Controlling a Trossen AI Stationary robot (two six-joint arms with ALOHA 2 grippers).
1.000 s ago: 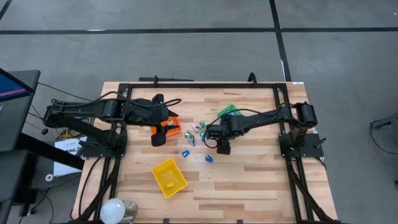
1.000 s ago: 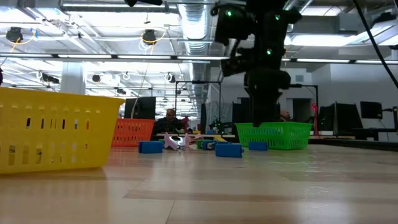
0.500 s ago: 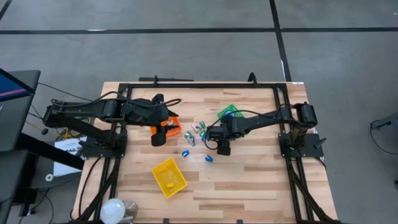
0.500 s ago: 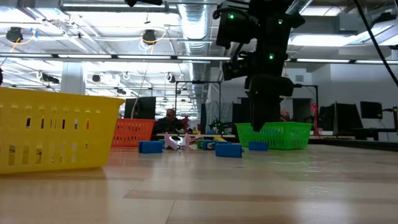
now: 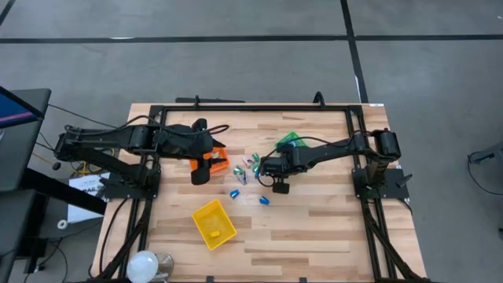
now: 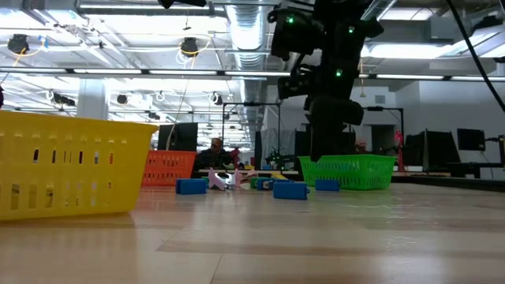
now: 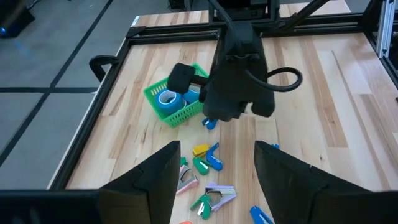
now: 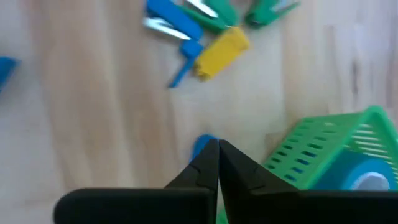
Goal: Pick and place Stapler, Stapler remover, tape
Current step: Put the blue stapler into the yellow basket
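Two rolls of blue tape (image 7: 166,99) lie in the green bin (image 7: 177,99). Small staplers and stapler removers in yellow, green, blue and pink (image 7: 205,163) lie scattered on the wood (image 5: 250,163) between the arms. My right gripper (image 8: 217,155) is shut and points steeply down beside the green bin (image 8: 329,149), its tips a little above a small blue piece (image 8: 202,144). My left gripper (image 7: 214,180) is open and holds nothing; it hangs over the orange bin (image 5: 214,161). My right gripper's shut fingertips (image 8: 210,163) hang a little above the small blue piece (image 7: 210,124), which lies on the table by the green bin. The tips hide the near side of the piece. They do not touch it.
A yellow bin (image 5: 214,223) stands near the front edge of the table, and it fills the left of the low view (image 6: 71,166). Two blue pieces (image 5: 234,192) (image 5: 264,200) lie apart from the cluster. A black frame (image 5: 251,110) rims the table.
My right gripper has shut while staying beside the green bin. Its wrist has tipped a little, and in the low view the fingers have shifted slightly to the left. Nothing on the table has visibly moved.
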